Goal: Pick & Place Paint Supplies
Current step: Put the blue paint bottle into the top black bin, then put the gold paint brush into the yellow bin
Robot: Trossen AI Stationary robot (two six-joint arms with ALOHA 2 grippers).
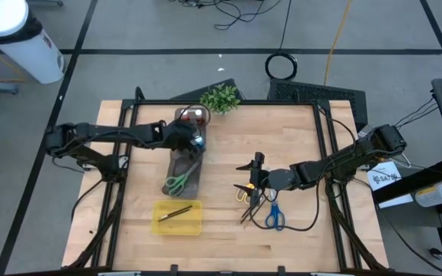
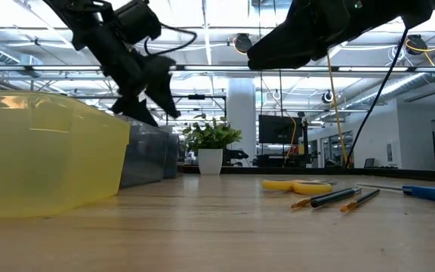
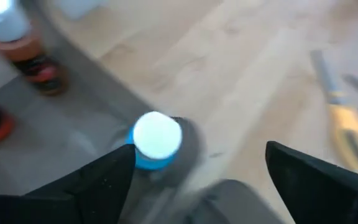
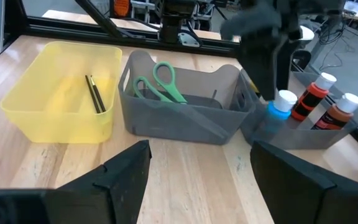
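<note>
A small blue paint bottle with a white cap (image 3: 156, 140) (image 4: 281, 107) stands upright in the far end of the dark grey organiser tray (image 4: 185, 121), beside two red paint bottles (image 4: 312, 93). My left gripper (image 3: 197, 180) (image 1: 198, 142) is open just above it, a finger on each side. Green scissors (image 4: 160, 84) lie in the organiser. Two thin dark brushes lie in the yellow tray (image 4: 23, 99). My right gripper (image 1: 253, 175) is open, above yellow scissors (image 1: 244, 195), blue scissors (image 1: 273, 215) and brushes (image 1: 250, 211) on the table. My left gripper has let go of the blue bottle and is drawing away from it with its fingers wide apart. The bottle's body (image 3: 143, 160) is close by one finger (image 3: 104, 180); whether they touch, I cannot tell. The bottle stands upright on the organiser's floor.
A small potted plant (image 1: 221, 98) stands at the table's far edge, behind the organiser (image 1: 183, 165). The yellow tray (image 1: 158, 222) sits near the table's near edge. Bare wood lies between the organiser and the loose scissors.
</note>
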